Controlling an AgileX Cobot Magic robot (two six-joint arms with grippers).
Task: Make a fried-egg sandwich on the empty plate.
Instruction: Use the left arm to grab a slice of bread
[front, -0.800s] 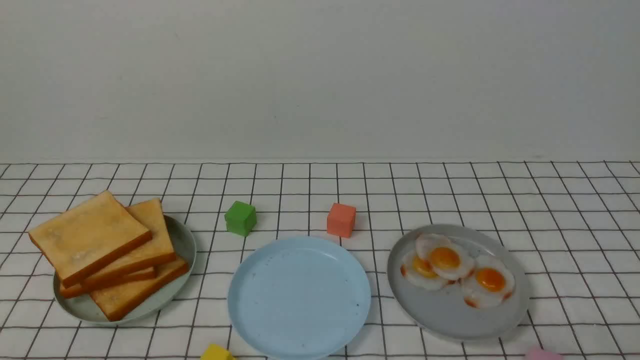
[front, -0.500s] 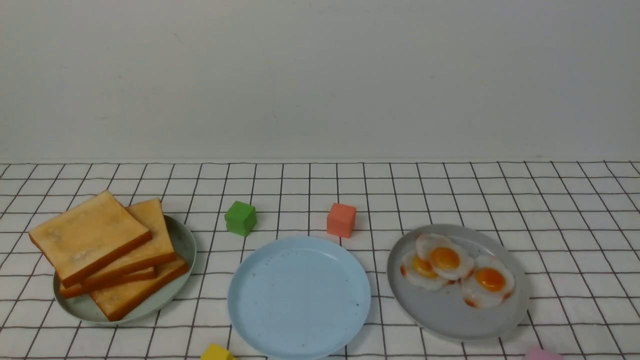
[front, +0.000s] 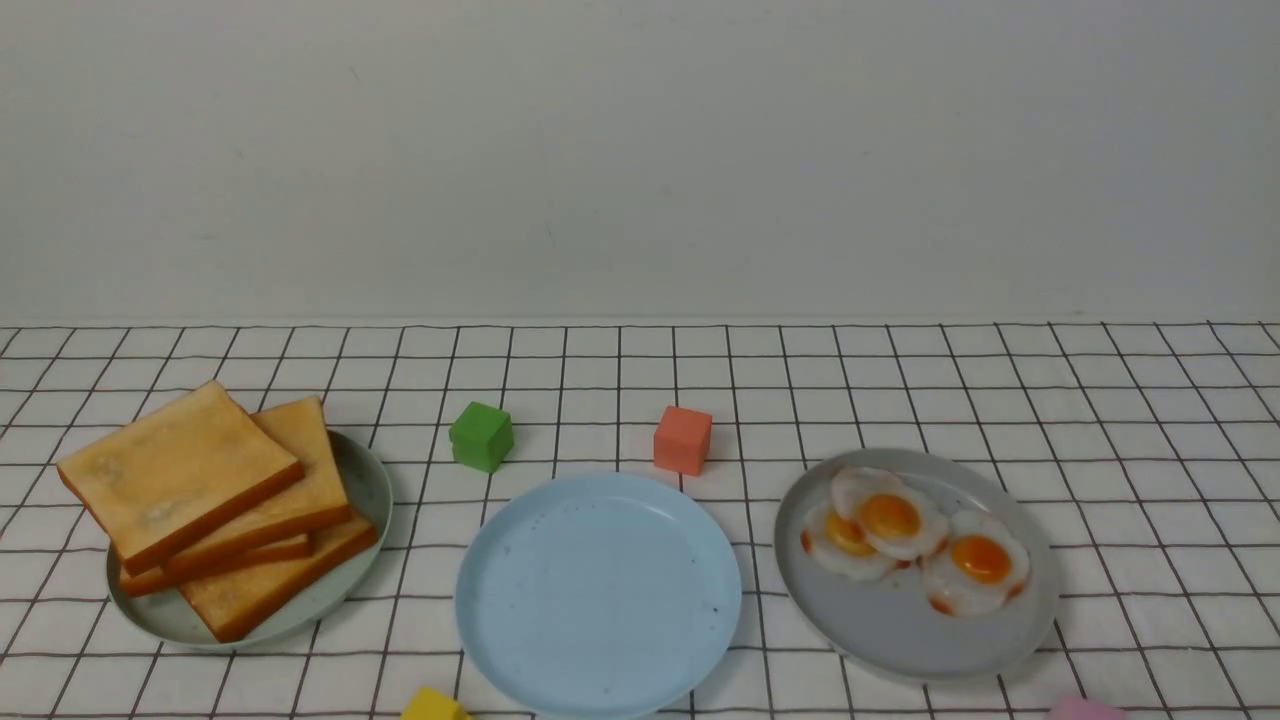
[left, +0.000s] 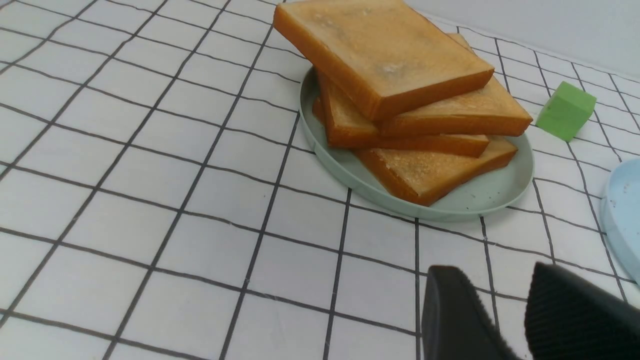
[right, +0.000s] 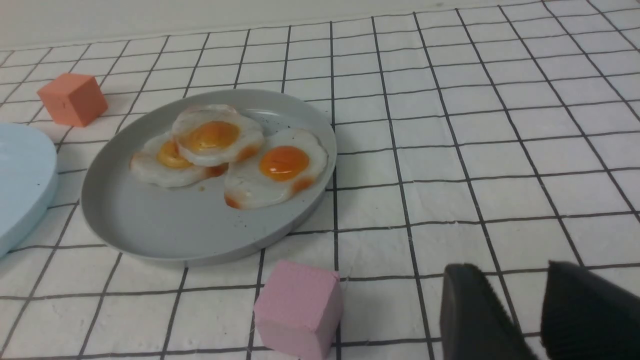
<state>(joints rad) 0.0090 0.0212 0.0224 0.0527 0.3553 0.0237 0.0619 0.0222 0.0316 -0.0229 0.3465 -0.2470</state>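
Note:
The empty plate (front: 598, 596), light blue, lies at the front centre of the checked cloth. Several toast slices (front: 180, 470) (left: 385, 55) are stacked on a grey-green plate (front: 365, 490) (left: 480, 197) to its left. Three fried eggs (front: 890, 518) (right: 217, 135) lie on a pale grey plate (front: 900, 640) (right: 165, 225) to its right. Neither arm shows in the front view. My left gripper (left: 492, 280) is open over bare cloth, short of the toast plate. Also open, my right gripper (right: 507, 277) hovers over bare cloth beside the egg plate. Nothing sits between either pair of fingers.
A green cube (front: 481, 435) (left: 565, 110) and an orange cube (front: 683, 439) (right: 73, 99) stand behind the blue plate. A yellow cube (front: 432, 704) sits at the front edge, and a pink cube (right: 299, 307) (front: 1085, 708) lies near the egg plate's front.

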